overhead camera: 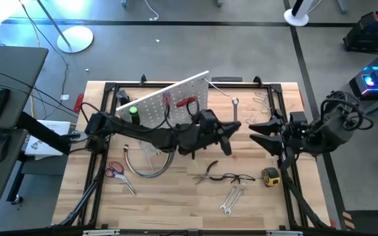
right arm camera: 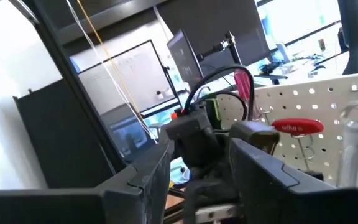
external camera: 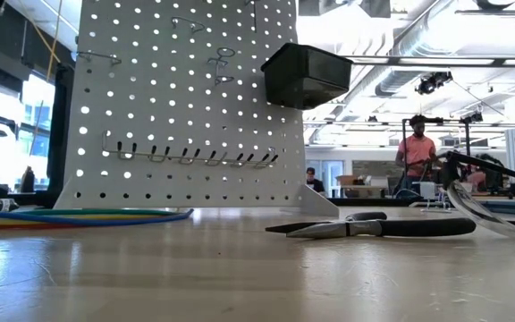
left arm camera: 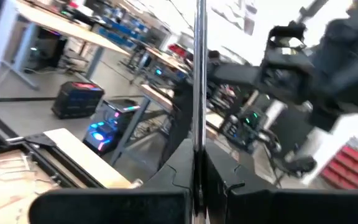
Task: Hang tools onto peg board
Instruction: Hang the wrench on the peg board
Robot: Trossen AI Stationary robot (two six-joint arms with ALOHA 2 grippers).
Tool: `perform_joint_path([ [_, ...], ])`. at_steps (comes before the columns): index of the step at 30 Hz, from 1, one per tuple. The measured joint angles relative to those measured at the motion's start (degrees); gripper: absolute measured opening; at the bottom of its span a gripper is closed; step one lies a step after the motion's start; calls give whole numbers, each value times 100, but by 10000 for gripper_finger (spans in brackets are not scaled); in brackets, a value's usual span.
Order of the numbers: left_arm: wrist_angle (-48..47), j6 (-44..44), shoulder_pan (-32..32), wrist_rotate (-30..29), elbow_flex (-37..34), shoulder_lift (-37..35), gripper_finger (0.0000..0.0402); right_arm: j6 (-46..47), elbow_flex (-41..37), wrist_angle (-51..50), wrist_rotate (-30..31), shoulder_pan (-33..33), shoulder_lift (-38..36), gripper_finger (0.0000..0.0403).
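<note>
In the high view the left gripper (overhead camera: pixel 233 128) sits in front of the peg board (overhead camera: pixel 166 99), closed on a silver wrench (overhead camera: pixel 235 105) that stands up out of it. The right gripper (overhead camera: pixel 258 133) faces it from just beside, its 2 fingers apart and empty. The left gripper is hanging the wrench on the board, and if its fingers open before the wrench is on the hook, the wrench could twist or drop among the pliers (overhead camera: pixel 209 169) and tape measure (overhead camera: pixel 271 176) on the table. The low view shows neither gripper, only the peg board's hooks (external camera: pixel 190 156), the black bin (external camera: pixel 307 75) and the pliers lying flat. The hook beside the wrench is long, but a tilted wrench could still miss or slide off. In the left wrist view the wrench (left arm camera: pixel 199 74) appears edge-on as 1 narrow strip pinched low between the shut fingers (left arm camera: pixel 229 186), so a nudge from the other arm could pivot it. In the right wrist view the spread fingers (right arm camera: pixel 263 171) frame the left arm's wrist, with the wrench (right arm camera: pixel 352 146) off to 1 side rather than between them. Closing now would only shut them on empty air.
</note>
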Motion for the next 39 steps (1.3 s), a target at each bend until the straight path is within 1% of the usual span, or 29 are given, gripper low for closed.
perform_joint_path([
  [4,0,18,74,-295,0,0,4,4,0,-6,4,0,0,158],
  [7,0,132,42,-406,0,0,4,4,0,-4,4,0,0,158],
  [10,-20,-9,-9,-524,0,0,4,4,0,-6,2,0,0,158],
  [13,-50,-239,-3,-559,0,0,4,4,0,-6,3,-2,0,158],
  [18,24,-317,94,-657,0,0,4,8,0,-6,2,0,0,159],
  [22,-240,-668,163,-458,0,0,4,62,0,-6,2,0,0,159],
  [25,-412,-762,156,-618,0,0,4,63,0,-6,-19,0,0,159],
  [30,-367,-737,155,-884,0,0,4,137,0,-18,-21,0,0,159],
  [33,-369,-816,156,-1163,0,0,18,171,0,-26,-22,0,0,159],
  [39,-363,-549,157,-1415,0,0,70,307,0,-50,-72,0,2,159],
])
